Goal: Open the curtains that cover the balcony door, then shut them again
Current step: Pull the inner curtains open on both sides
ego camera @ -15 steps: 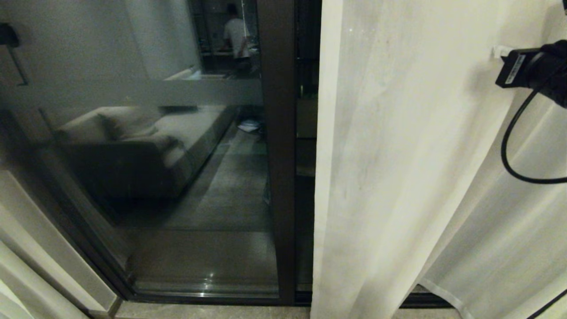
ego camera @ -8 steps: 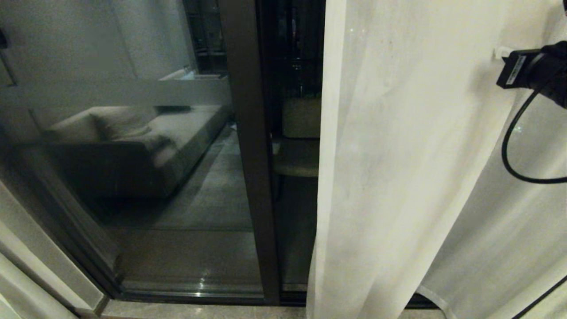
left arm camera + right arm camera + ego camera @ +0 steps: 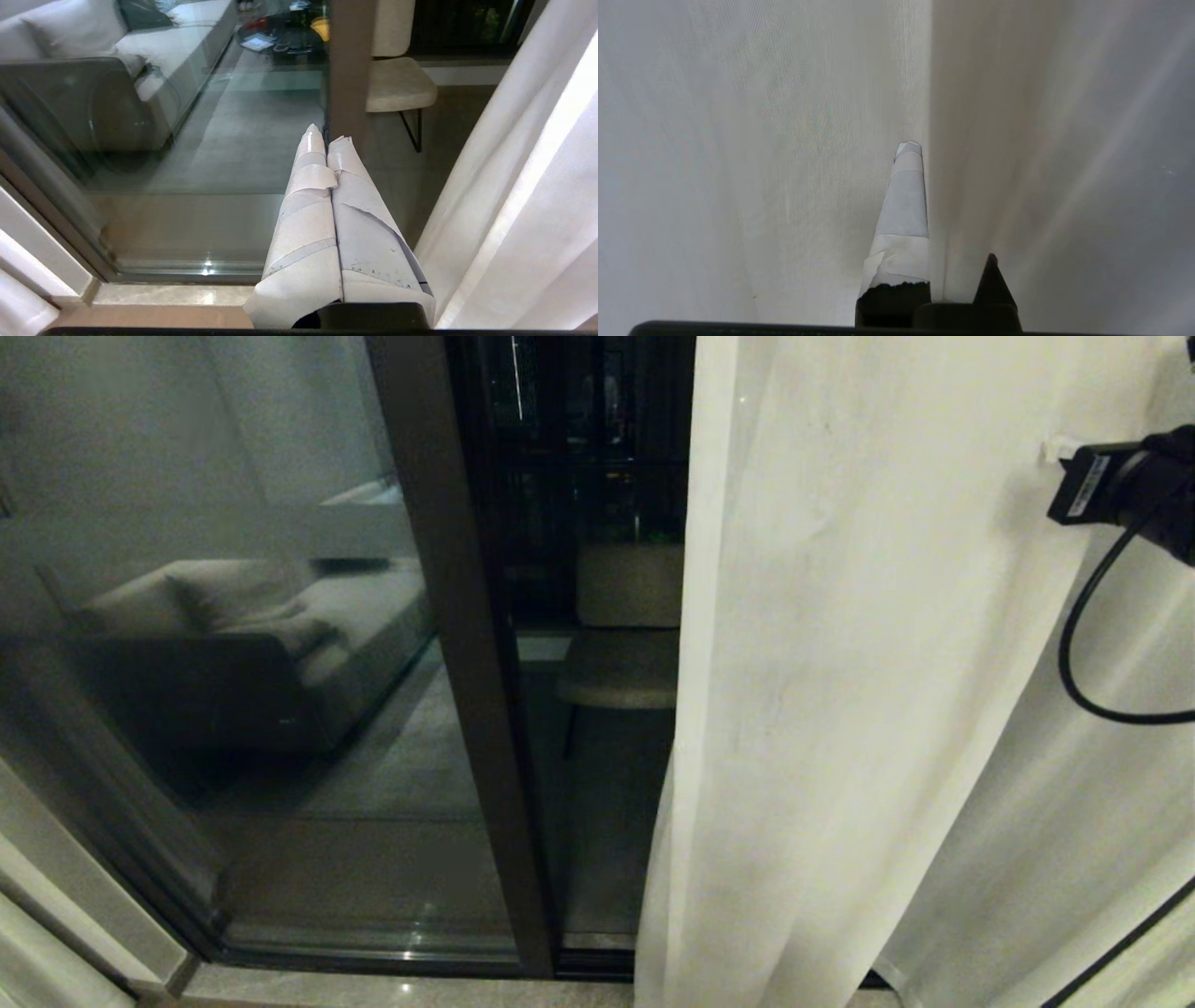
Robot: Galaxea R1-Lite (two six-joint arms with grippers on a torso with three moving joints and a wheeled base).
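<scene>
Curtains of cream-white pleated fabric (image 3: pixel 840 709) hang upright, one fold clenched in the right gripper (image 3: pixel 920 154) at the head view's right edge. Leftward lies the exposed dark-framed glass balcony door (image 3: pixel 448 663). The left gripper (image 3: pixel 324 135), fingers pressed together and empty, points at that door.

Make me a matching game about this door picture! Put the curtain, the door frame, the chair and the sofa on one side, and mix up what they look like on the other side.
Things:
1. curtain
2. door frame
3. chair
4. sofa

What they look like:
A. only a reflection in the glass
B. dark brown, standing upright
C. cream-white, hanging in folds
D. pale seat on thin dark legs, beyond the door's open gap

Pairs: 1-C, 2-B, 3-D, 4-A
</scene>
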